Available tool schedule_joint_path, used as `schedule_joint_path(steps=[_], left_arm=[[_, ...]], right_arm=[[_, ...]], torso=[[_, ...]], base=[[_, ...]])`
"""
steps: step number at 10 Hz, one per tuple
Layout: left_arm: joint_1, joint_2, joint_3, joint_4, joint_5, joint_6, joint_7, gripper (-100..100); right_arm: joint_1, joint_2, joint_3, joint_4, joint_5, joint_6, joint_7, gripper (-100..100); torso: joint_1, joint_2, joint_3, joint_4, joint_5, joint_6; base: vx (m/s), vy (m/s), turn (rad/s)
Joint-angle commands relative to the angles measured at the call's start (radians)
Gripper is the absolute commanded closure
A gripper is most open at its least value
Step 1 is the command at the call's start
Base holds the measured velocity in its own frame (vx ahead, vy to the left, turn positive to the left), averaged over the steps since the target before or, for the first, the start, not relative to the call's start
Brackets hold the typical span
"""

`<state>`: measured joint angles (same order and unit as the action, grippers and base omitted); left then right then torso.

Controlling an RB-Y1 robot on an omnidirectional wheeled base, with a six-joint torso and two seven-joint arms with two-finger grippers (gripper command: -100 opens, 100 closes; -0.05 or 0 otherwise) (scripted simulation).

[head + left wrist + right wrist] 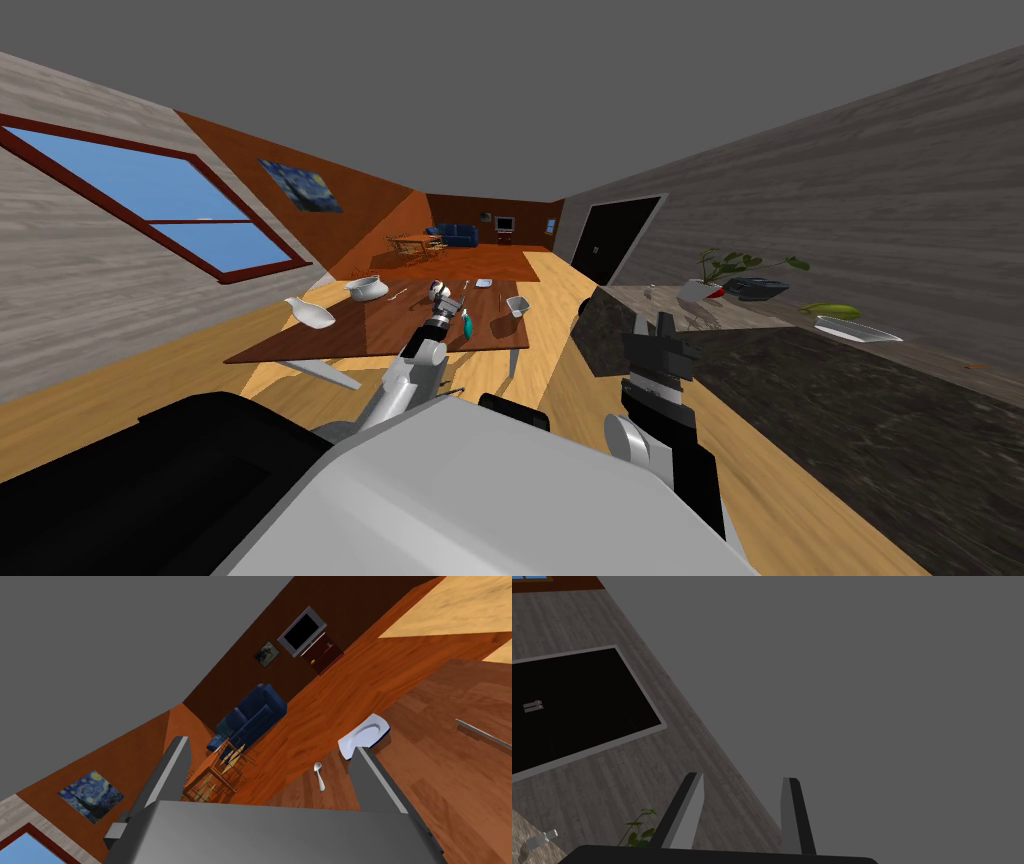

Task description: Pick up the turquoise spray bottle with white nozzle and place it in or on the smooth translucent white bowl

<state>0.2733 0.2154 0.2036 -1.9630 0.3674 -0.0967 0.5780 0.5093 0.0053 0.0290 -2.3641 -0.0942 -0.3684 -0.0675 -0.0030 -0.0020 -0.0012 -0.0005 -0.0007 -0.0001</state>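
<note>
The turquoise spray bottle with its white nozzle stands on the brown wooden table, just right of my left wrist. My left gripper reaches over the table past the bottle. In the left wrist view the left gripper is open, with nothing between its fingers. Three white bowls sit on the table: a round one at the far left, a shallow one on the left corner, and a small one on the right side. My right gripper is raised beside the counter, open and holding nothing.
A white plate, a spoon and a knife lie on the table beyond the left gripper. A dark stone counter runs along the right with a potted plant and a dish. Wooden floor lies between table and counter.
</note>
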Motion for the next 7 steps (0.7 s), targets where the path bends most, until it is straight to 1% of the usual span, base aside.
schedule_joint_path(steps=[1, 2, 4, 5, 6, 7], left_arm=[[-0.022, 0.000, 0.031, 0.044, 0.033, 0.050, 0.050, -100], [-0.022, 0.000, 0.031, 0.044, 0.033, 0.061, 0.064, -100], [-0.045, -0.007, 0.072, 0.097, 0.073, 0.125, 0.127, -100], [-0.045, -0.007, 0.072, 0.097, 0.073, 0.143, 0.133, -100], [-0.055, -0.012, 0.094, 0.122, 0.091, 0.177, 0.166, -100], [-0.055, -0.012, 0.094, 0.122, 0.091, 0.186, 0.166, -100]], right_arm=[[0.000, 0.000, 0.000, 0.000, 0.000, 0.000, 0.000, 0], [0.000, 0.000, 0.000, 0.000, 0.000, 0.000, 0.000, 0], [0.000, 0.000, 0.000, 0.000, 0.000, 0.000, 0.000, 0], [0.000, 0.000, 0.000, 0.000, 0.000, 0.000, 0.000, 0], [0.000, 0.000, 0.000, 0.000, 0.000, 0.000, 0.000, 0], [0.000, 0.000, 0.000, 0.000, 0.000, 0.000, 0.000, 0]], torso=[[0.000, 0.000, 0.000, 0.000, 0.000, 0.000], [-0.001, -0.001, 0.000, 0.000, 0.000, 0.000], [0.000, 0.000, 0.000, 0.000, 0.000, 0.000], [0.000, 0.000, 0.000, 0.000, 0.000, 0.000], [0.000, 0.000, 0.000, 0.000, 0.000, 0.000], [0.000, 0.000, 0.000, 0.000, 0.000, 0.000]], base=[[0.038, -0.067, -0.025], [0.024, -0.045, -0.005], [0.033, -0.047, -0.014], [0.037, -0.040, -0.002], [0.038, -0.045, -0.008], [0.026, -0.032, -0.001]])
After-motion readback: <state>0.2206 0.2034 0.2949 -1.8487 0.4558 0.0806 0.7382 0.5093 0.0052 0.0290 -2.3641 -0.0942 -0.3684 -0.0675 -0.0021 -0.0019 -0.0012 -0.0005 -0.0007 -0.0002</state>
